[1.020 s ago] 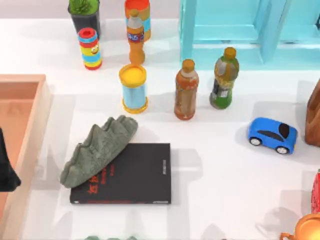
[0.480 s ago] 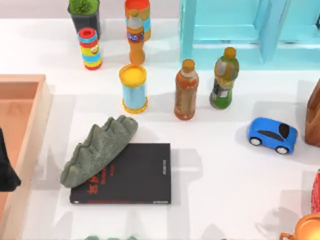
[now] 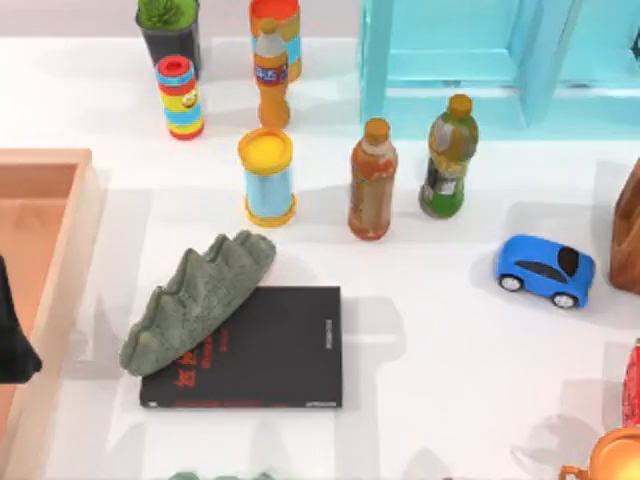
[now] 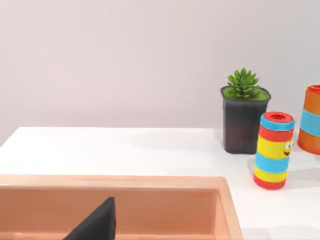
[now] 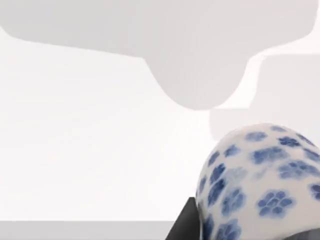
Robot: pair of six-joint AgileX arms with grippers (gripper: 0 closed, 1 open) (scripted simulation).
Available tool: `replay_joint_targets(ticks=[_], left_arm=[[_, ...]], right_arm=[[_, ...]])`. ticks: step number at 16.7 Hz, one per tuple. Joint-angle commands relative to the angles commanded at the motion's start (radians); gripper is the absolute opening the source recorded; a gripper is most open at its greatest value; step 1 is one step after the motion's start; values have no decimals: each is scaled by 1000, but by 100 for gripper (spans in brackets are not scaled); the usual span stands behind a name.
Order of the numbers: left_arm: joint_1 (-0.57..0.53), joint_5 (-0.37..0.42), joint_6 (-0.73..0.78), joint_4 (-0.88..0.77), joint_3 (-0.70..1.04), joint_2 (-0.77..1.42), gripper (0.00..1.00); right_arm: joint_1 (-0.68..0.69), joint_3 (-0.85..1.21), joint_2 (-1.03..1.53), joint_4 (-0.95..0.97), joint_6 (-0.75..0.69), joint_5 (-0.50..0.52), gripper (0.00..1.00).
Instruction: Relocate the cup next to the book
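Your right wrist view has the cup (image 5: 260,185), white with blue speckles, looming right up against the camera with a dark edge beside it, but you cannot tell whether the right hand is clenched on it. The book (image 3: 255,350) lies flat on the counter (image 3: 430,350), left of centre, with a grey-green ridged lump (image 3: 195,298) resting across its left corner. Your left arm sits over the orange tray (image 3: 50,250) at the left edge; that hand's state is also unclear.

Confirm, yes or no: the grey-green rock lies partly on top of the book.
Yes: in the top view the grey-green rock overlaps the book's upper left corner.
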Motion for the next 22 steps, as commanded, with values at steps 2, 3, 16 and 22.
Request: replay_joint_targets(ticks=[2, 3, 16, 22], left_arm=[[0, 0, 0, 0, 0, 0, 100], [0, 0, 0, 0, 0, 0, 100], [0, 0, 0, 0, 0, 0, 100], [0, 0, 0, 0, 0, 0, 100]], right_arm=[[0, 1, -1, -2, 0, 0, 0], [0, 1, -1, -2, 0, 0, 0], [429, 328, -51, -109, 684, 55, 0], [836, 508, 19, -231, 1527, 39, 0]])
